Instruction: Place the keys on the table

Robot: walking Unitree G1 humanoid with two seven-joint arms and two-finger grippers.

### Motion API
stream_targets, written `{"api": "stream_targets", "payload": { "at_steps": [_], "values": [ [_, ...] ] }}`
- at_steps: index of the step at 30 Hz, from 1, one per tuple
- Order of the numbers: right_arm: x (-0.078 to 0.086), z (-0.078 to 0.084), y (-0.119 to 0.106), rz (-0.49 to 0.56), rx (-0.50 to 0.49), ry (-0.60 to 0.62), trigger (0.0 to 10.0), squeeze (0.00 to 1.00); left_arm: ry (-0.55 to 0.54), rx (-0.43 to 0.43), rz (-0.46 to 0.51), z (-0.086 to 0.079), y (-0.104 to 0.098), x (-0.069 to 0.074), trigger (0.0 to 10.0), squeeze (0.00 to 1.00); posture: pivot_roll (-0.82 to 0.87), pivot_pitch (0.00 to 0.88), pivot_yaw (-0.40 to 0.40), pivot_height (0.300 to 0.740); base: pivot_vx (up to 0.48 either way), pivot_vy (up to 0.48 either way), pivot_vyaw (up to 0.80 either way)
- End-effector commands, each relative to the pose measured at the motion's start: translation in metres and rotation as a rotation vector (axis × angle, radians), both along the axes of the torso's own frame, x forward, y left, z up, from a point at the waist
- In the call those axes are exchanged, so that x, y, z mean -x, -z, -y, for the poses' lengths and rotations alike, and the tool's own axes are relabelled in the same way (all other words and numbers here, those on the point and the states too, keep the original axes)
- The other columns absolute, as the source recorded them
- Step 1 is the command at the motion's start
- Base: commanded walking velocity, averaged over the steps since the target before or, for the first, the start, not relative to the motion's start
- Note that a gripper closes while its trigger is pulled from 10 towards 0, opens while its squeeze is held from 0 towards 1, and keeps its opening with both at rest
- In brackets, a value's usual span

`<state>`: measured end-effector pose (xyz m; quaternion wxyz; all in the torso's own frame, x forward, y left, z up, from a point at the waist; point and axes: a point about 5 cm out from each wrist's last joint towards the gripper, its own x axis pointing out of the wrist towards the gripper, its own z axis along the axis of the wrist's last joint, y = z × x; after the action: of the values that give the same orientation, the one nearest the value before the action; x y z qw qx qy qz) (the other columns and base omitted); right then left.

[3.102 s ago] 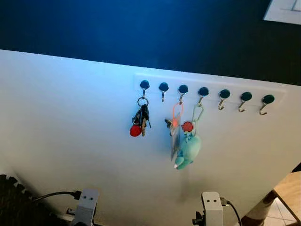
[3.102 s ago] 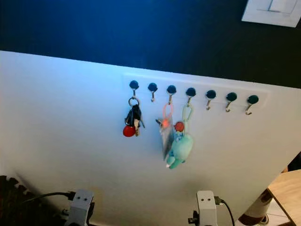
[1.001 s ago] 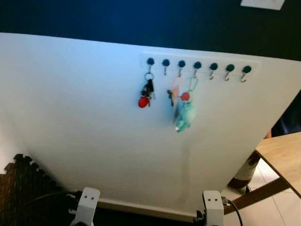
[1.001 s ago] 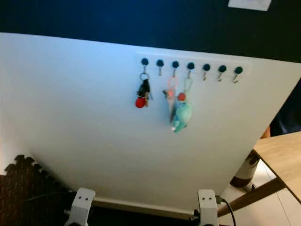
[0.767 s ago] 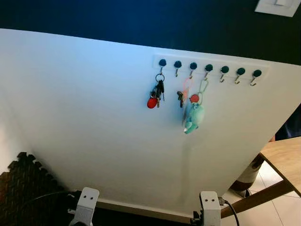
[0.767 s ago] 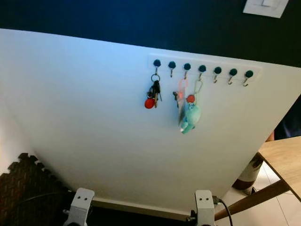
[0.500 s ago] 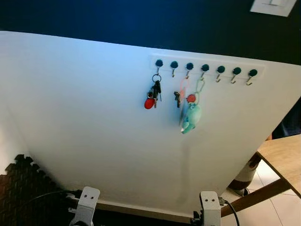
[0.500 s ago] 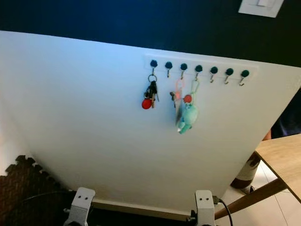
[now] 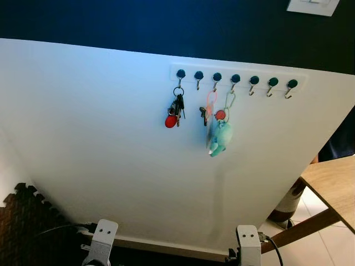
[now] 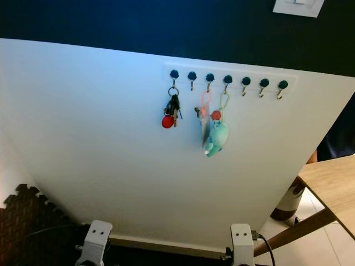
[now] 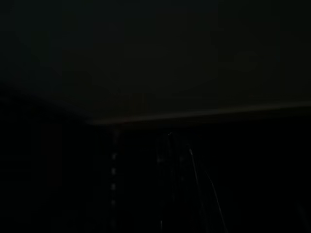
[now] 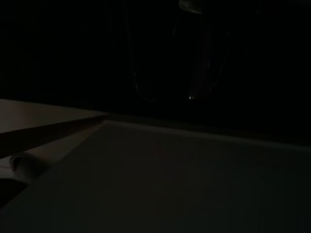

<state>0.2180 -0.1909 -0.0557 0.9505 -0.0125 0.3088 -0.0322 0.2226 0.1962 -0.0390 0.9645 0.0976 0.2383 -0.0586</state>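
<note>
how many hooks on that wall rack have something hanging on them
3 of the seven. The leftmost hook holds the keys with a red tag, the third an orange loop, the fourth a teal plush keychain. The rest are bare.

Keys (image 9: 175,110): dark bunch with red round tag, hung from leftmost wall hook. Table (image 9: 334,184): light wood corner seen lower right, well apart.

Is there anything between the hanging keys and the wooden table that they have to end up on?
Nothing visible blocks the way. The keys with the red tag hang on the leftmost hook of the white wall; to their right hangs a teal plush keychain, beside the path. The wooden table stands lower right.
</note>
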Motion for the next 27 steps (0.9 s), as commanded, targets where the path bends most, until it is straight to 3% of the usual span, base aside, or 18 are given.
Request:
{"api": "stream_targets", "payload": {
  "at_steps": [1, 19, 27],
  "values": [
    [0.0021, -0.0024, 0.0019, -0.01, -0.018, 0.013, 10.0, 0.0, 0.001, -0.004, 0.0, -0.002, 0.0002, 0.0012, 10.0, 0.0, 0.12, 0.021, -0.054, 0.74, 0.0, 0.0, 0.0],
    [0.0026, -0.0041, 0.0025, -0.011, -0.023, 0.016, 10.0, 0.0, 0.052, -0.034, 0.031, -0.0006, -0.0028, 0.0008, 10.0, 0.0, 0.13, 0.021, -0.051, 0.74, 0.0, 0.0, 0.0],
    [0.0027, -0.0036, 0.0025, -0.012, -0.022, 0.018, 10.0, 0.0, 0.085, -0.047, 0.038, 0.0028, -0.0031, 0.0012, 10.0, 0.0, 0.12, 0.021, -0.05, 0.74, 0.0, -0.462, 0.0]
  ]
}}
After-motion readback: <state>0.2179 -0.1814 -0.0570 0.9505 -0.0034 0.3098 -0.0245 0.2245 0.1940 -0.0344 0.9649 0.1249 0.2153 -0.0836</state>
